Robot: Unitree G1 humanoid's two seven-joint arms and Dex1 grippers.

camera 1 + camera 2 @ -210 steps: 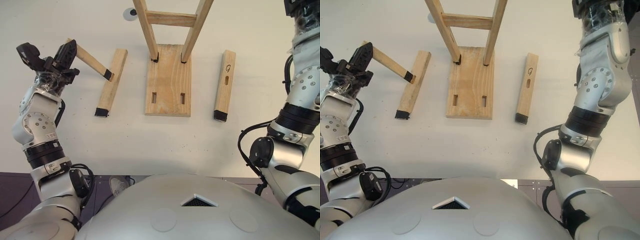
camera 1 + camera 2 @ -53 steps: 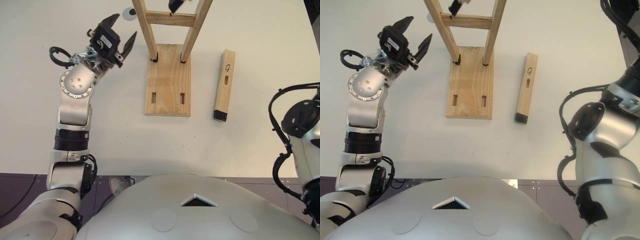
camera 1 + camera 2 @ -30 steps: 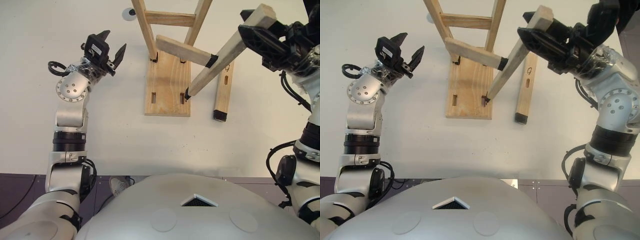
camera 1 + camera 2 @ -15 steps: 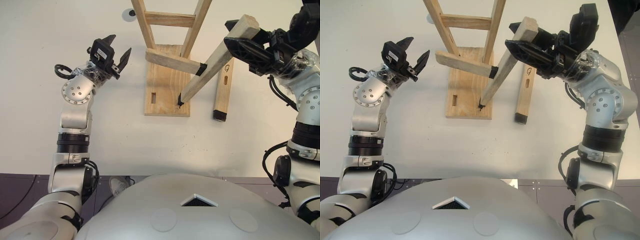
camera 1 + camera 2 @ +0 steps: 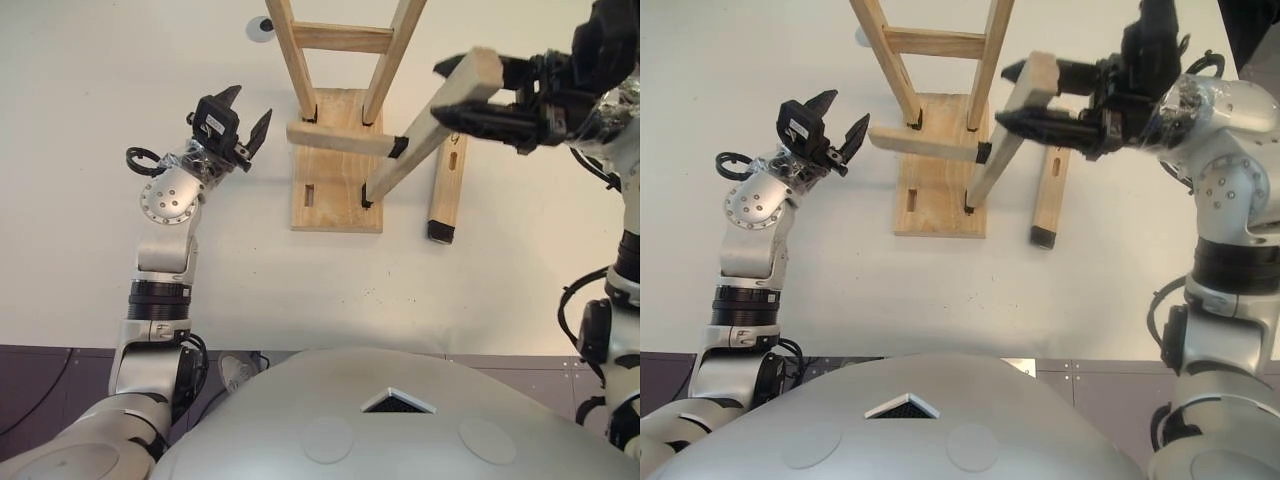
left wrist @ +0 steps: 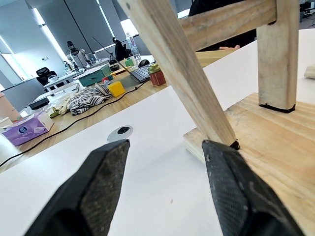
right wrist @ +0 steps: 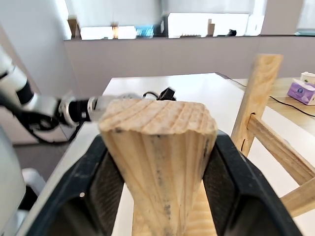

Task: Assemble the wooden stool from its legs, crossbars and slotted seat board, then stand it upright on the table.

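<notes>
The slotted seat board (image 5: 336,165) lies flat on the white table. Two legs joined by a crossbar (image 5: 343,38) stand in its far slots. My right gripper (image 5: 457,93) is shut on the top of a third leg (image 5: 425,135). That leg tilts, and its black-tipped foot is at the board's near right slot (image 5: 367,198). A crossbar (image 5: 345,139) fixed to it points left. In the right wrist view the leg's end grain (image 7: 157,142) sits between the pads (image 7: 106,184). My left gripper (image 5: 246,127) hovers open just left of the board, near the crossbar's free end. A loose leg (image 5: 447,185) lies to the right.
A small grey disc (image 5: 259,27) sits in the tabletop at the back, left of the standing legs. The table's front edge (image 5: 300,347) runs close to me. Bare tabletop (image 5: 120,80) spreads to the left of the board.
The leg-and-crossbar piece, at my left gripper 7 s ago, is now in my right. Over the last second its foot settled at the near right slot; my left gripper moved toward the board.
</notes>
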